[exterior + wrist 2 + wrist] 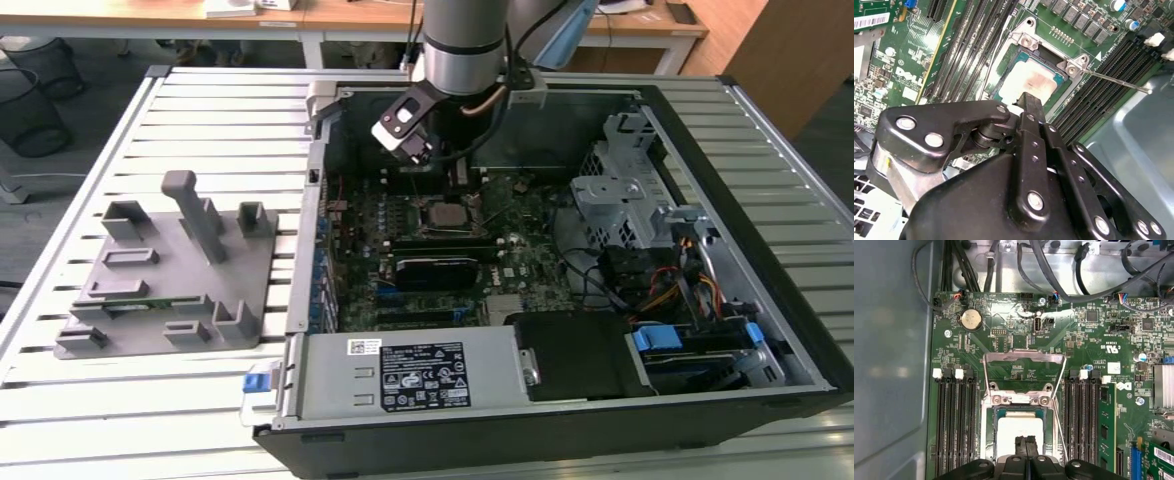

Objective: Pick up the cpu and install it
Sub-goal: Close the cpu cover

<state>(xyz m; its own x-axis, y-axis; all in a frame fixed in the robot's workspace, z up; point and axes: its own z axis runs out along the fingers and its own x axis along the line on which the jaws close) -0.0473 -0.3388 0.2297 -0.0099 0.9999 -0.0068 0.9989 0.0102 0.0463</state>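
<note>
While hanging low inside the computer case [561,445], grips nothing: end effector [1026,441] closed, its 2 fingers [1021,445] pressed flat together in both wrist views. Directly beneath the tips, the cpu [1019,426], lying silver side up in the socket [988,430] and seemingly level within the frame. Cannot tell light contact with the lid from a bare hover over it. Just beyond the end effector, load plate [1024,356] hinged up and open; close beside the fingers, thin lever [1114,80] unlatched and slanting free. Placed, by the look of things, but not clamped.

Judged risks from this pose:

Could shove or tilt the unclamped cpu by pressing down with any sideways drift, lifting 1 corner and bending socket contacts underneath. Could snag the lever on a lateral sweep, flicking it toward the memory slots [954,430] flanking the end effector on 2 sides. Could knock the raised load plate when travelling that way, dropping it onto a chip perhaps not fully seated. Could scuff the shiny lid through hard fingertips rubbing across it. Could also miss a seating fault altogether: near edge of the cpu hidden behind the finger body in both wrist views, leaving alignment there unchecked. Little margin on every side of the end effector, and no retention yet on the part below.
</note>
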